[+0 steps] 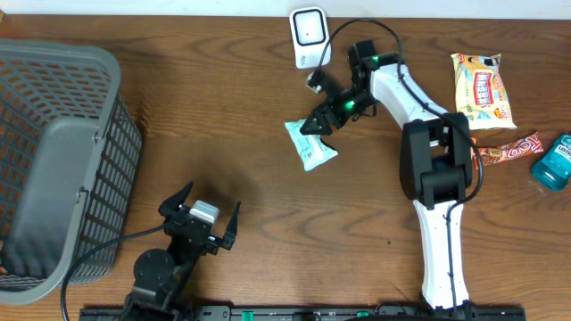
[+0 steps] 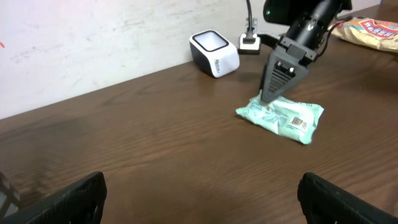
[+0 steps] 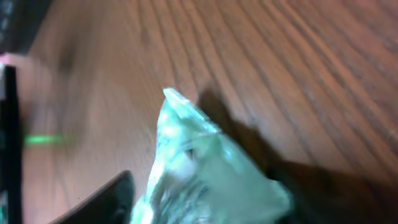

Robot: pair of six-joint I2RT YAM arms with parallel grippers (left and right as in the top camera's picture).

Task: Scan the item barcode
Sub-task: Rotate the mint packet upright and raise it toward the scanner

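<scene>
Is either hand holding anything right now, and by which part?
Left hand: open, empty. Right hand: at the end of the teal packet nearest the scanner, packet lying on the table; whether it grips cannot be told.

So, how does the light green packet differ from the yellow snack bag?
The light green packet is smaller than the yellow snack bag. The packet lies at the right claw; the bag lies far to the right, with no claw near. The packet shows a barcode; on the bag I see none. Both lie on the table.
</scene>
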